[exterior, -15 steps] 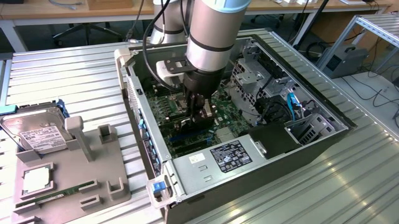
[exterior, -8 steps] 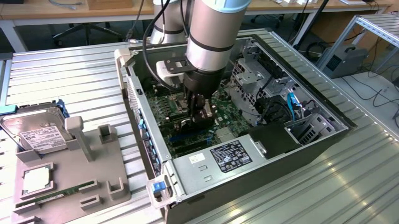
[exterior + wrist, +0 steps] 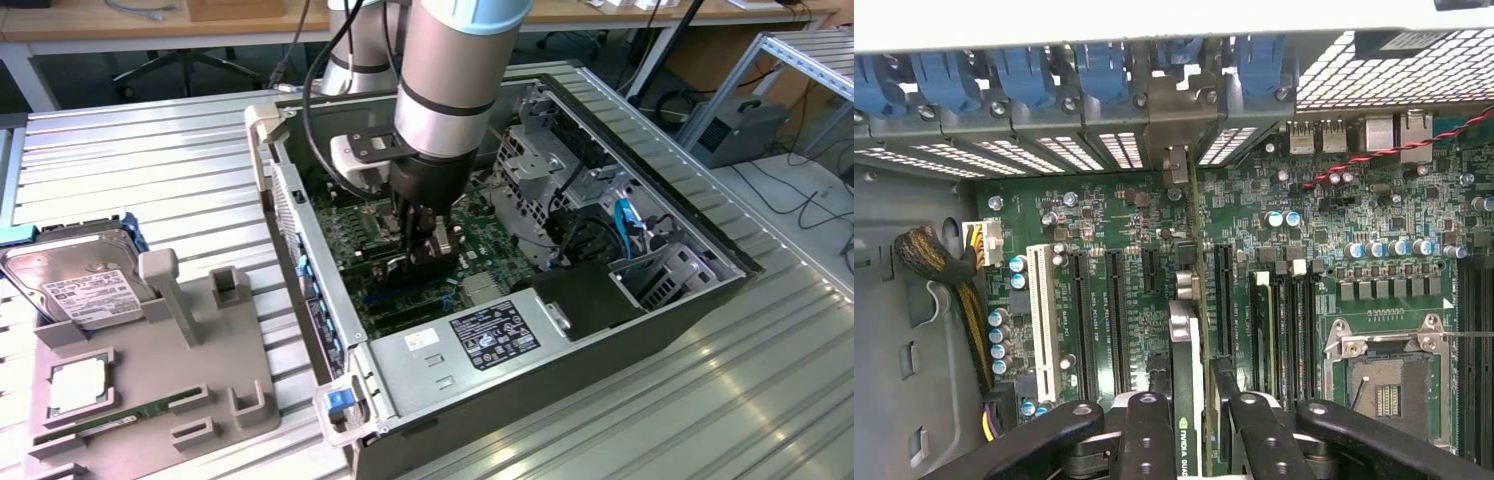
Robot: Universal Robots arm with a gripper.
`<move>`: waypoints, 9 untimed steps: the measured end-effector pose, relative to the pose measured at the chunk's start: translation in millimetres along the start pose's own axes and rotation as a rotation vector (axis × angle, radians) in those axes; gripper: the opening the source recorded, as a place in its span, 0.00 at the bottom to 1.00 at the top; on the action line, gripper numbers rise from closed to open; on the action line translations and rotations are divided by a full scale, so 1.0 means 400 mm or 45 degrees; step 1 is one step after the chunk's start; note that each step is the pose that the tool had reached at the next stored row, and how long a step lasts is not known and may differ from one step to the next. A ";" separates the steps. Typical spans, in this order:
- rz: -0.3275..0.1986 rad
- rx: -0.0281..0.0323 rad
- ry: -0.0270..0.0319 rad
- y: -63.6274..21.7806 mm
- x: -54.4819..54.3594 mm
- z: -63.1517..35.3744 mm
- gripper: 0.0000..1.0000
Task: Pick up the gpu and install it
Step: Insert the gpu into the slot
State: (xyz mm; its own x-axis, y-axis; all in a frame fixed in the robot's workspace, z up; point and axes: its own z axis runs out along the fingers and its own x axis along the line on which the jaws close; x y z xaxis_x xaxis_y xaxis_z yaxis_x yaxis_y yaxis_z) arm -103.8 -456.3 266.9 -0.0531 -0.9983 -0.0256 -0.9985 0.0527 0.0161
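The gpu [image 3: 1188, 330] stands on edge over the motherboard [image 3: 1104, 215], seen edge-on, with its silver end bracket [image 3: 1176, 165] against the rear slot openings of the case. My gripper [image 3: 1191, 405] is shut on the gpu, one black finger [image 3: 1144, 430] on each side of its near end. In the exterior view the gripper [image 3: 424, 245] reaches down inside the open computer case [image 3: 561, 320], and the dark gpu [image 3: 404, 265] sits low between the fingers, close to the expansion slots. Whether the card's edge is seated in a slot is hidden.
Blue slot latches [image 3: 1014, 70] line the case's rear wall. A bare CPU socket [image 3: 1384, 380] and a cable bundle [image 3: 934, 260] flank the slots. Outside the case, a grey fixture [image 3: 174, 370] holds a hard drive [image 3: 80, 285], a CPU [image 3: 80, 385] and a RAM stick [image 3: 120, 420].
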 end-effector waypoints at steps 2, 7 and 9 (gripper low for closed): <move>0.000 0.0000 0.0000 0.000 0.000 0.000 0.27; 0.000 0.0000 -0.0001 0.000 0.000 0.000 0.27; 0.000 0.0000 -0.0001 0.000 0.000 0.000 0.27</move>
State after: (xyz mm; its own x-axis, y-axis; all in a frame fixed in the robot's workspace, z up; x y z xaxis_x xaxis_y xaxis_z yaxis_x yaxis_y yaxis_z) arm -103.8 -456.3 266.9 -0.0531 -0.9983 -0.0257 -0.9985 0.0527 0.0161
